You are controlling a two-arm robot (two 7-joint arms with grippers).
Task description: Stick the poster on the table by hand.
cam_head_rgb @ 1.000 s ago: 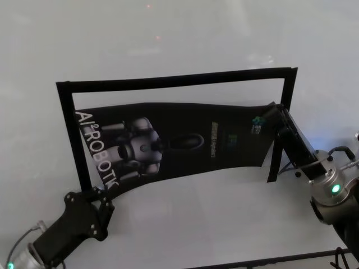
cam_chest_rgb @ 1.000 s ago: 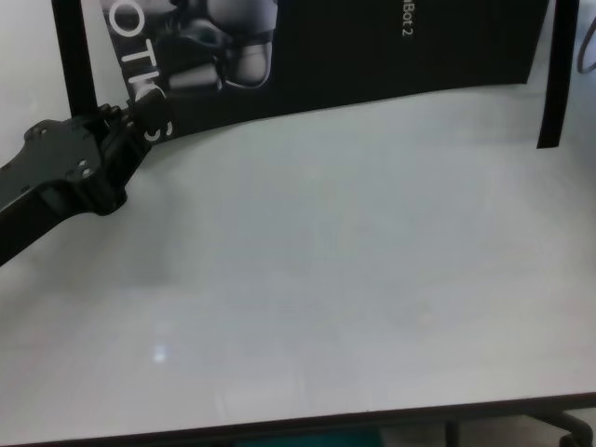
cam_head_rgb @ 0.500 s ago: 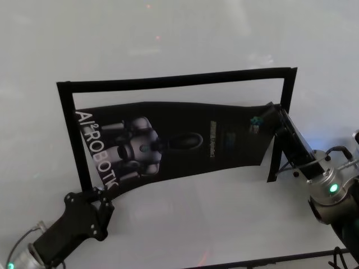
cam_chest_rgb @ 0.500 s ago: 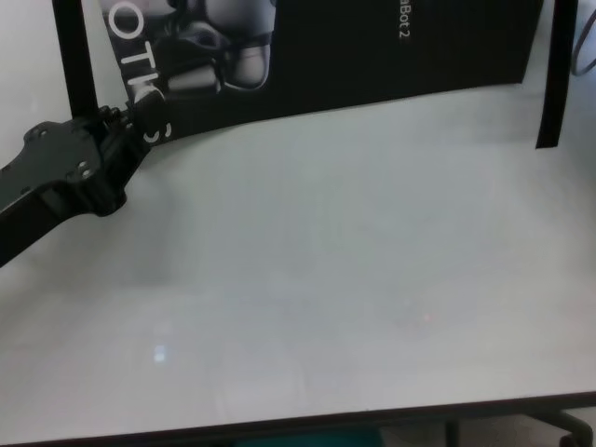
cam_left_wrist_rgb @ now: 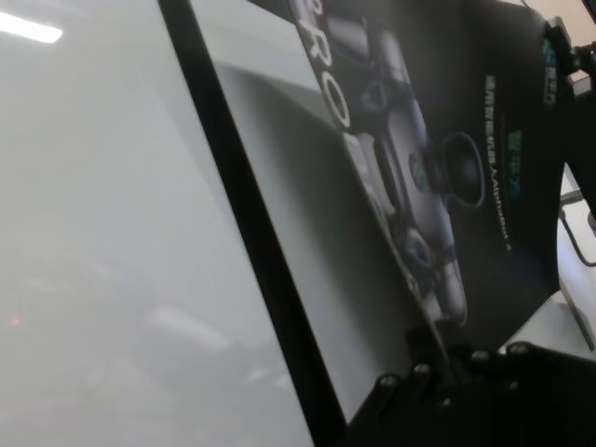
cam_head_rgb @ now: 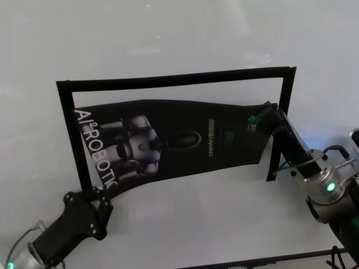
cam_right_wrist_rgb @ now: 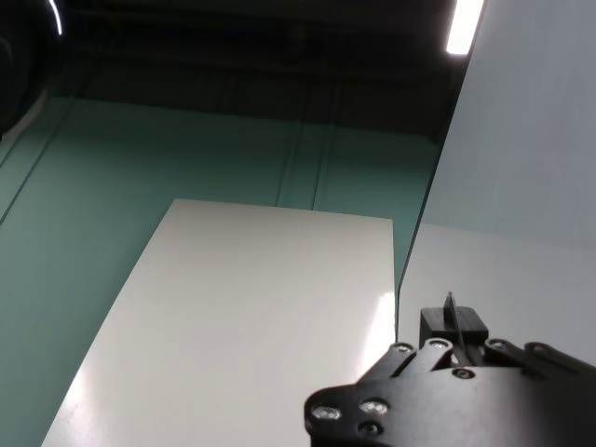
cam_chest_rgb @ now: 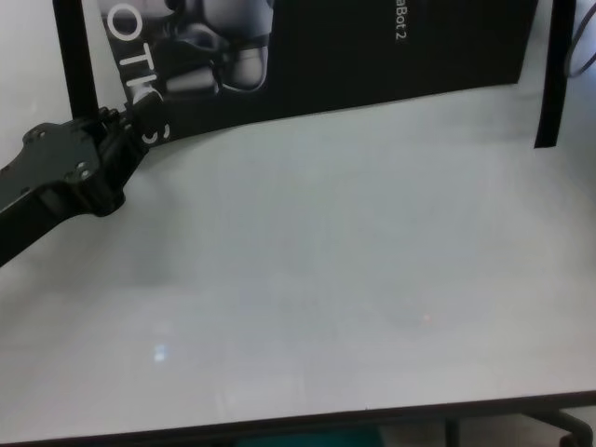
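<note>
Between 2 grippers, glossy black poster (cam_head_rgb: 179, 140) sags over smooth table (cam_head_rgb: 196, 213).

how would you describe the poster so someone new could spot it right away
On the white table, a frame of narrow black tape strips marks a rectangle. Across it stretches the poster, the only wide glossy black sheet, printed with a grey-white robot and white letters.

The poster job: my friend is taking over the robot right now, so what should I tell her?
Left hand: shut on the poster's near left corner.
Right hand: shut on its right edge.
The poster hangs between both hands, bowed, inside the black tape frame on the table.
Done: picked up and brought over the frame.
Left: lower it, line it up with the tape, press it flat, let go.
</note>
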